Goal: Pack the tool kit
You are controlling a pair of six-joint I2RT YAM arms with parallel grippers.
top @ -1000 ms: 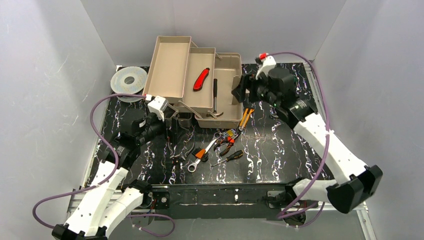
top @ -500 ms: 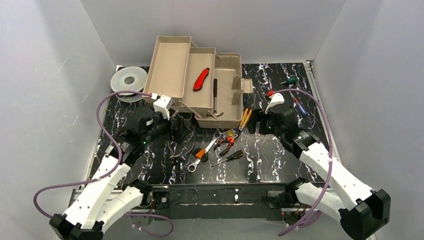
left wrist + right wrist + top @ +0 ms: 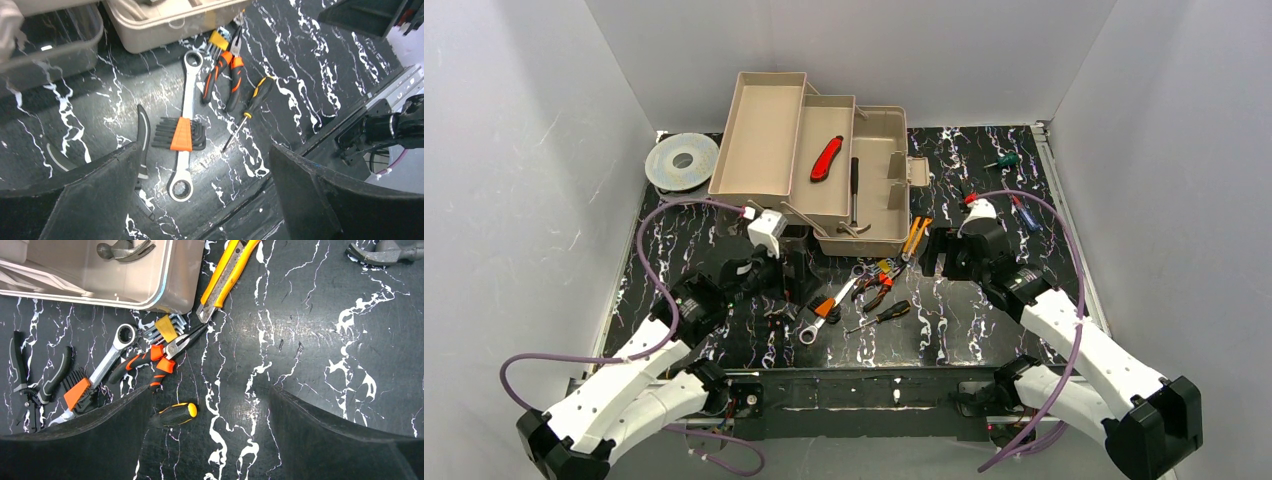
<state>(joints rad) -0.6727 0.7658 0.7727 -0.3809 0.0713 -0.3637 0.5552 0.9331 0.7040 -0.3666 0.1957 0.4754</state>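
The tan toolbox (image 3: 769, 130) stands open at the back, its trays folded out. A red knife (image 3: 826, 158) lies in a tray and a hammer (image 3: 855, 200) in the box. On the black mat lie a wrench (image 3: 186, 115) across an orange hex-key set (image 3: 181, 134), orange pliers (image 3: 226, 75), a black-and-yellow screwdriver (image 3: 250, 105) and a yellow utility knife (image 3: 225, 275). My left gripper (image 3: 792, 275) (image 3: 202, 165) hangs open over the wrench's ring end. My right gripper (image 3: 936, 255) (image 3: 210, 400) is open above the mat, with the screwdriver handle (image 3: 176, 415) by its left finger.
A grey wire spool (image 3: 682, 160) lies at the back left. Two small screwdrivers (image 3: 1004, 160) (image 3: 1022, 212) rest near the right edge. A second hammer head (image 3: 380, 252) shows on the mat to the right. Black-handled cutters (image 3: 35, 380) lie left of the wrench.
My right arm has drawn back from the toolbox to the mat beside the loose tools, and its jaws have widened. My left arm has moved right, over the wrench.
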